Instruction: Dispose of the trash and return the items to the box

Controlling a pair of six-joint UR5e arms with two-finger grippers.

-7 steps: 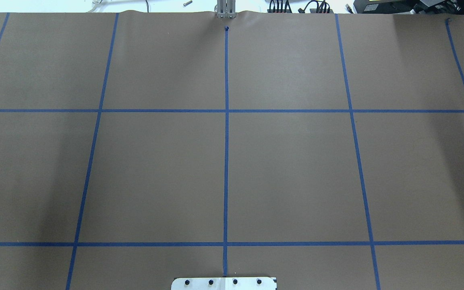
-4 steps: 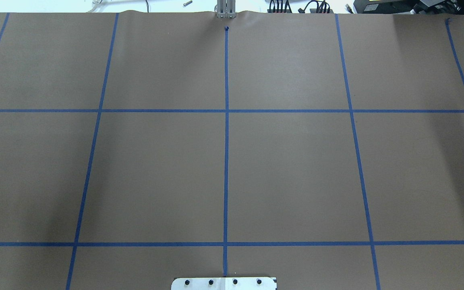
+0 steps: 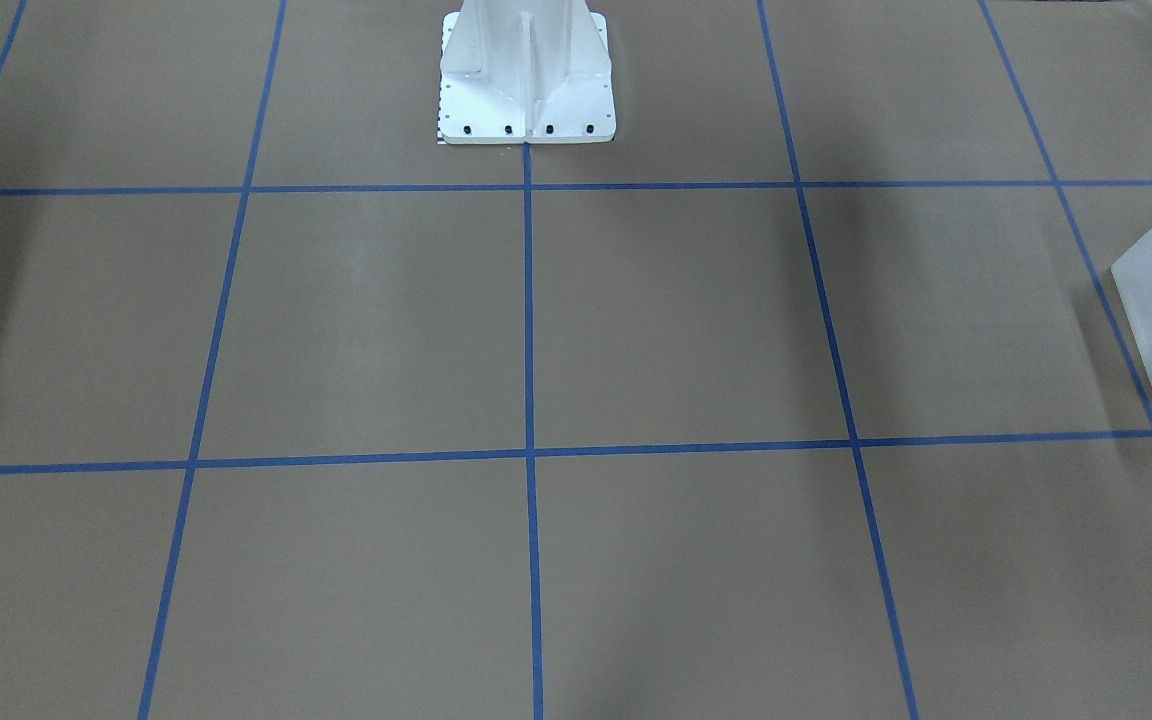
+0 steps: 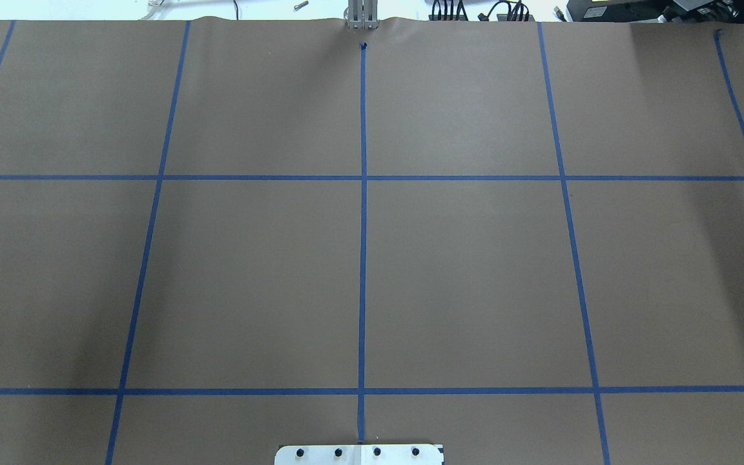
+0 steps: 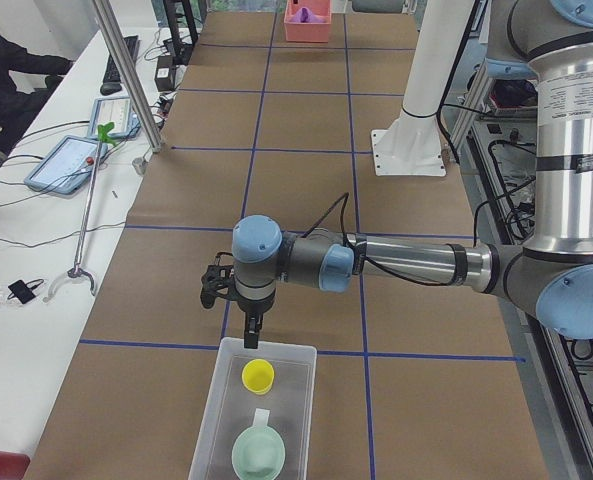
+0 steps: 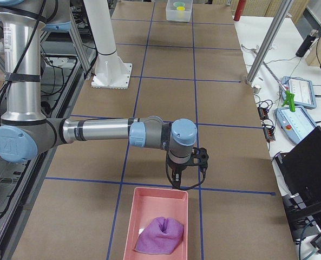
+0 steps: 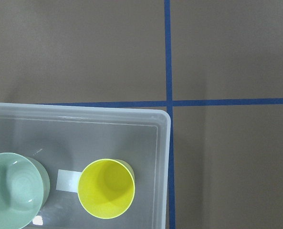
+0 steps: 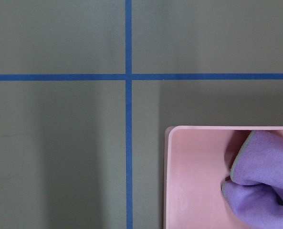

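You'll find the yellow cup upright inside the box, at the end nearest the left gripper. That gripper hangs fingers-down well above the box and apart from the cup, and the mint bowl sits beside the cup in the same box, farther from the gripper. The right gripper hangs well above the end wall of the pink bin holding the purple cloth; both grippers show only in the side views, so I can't tell whether either is open or closed.
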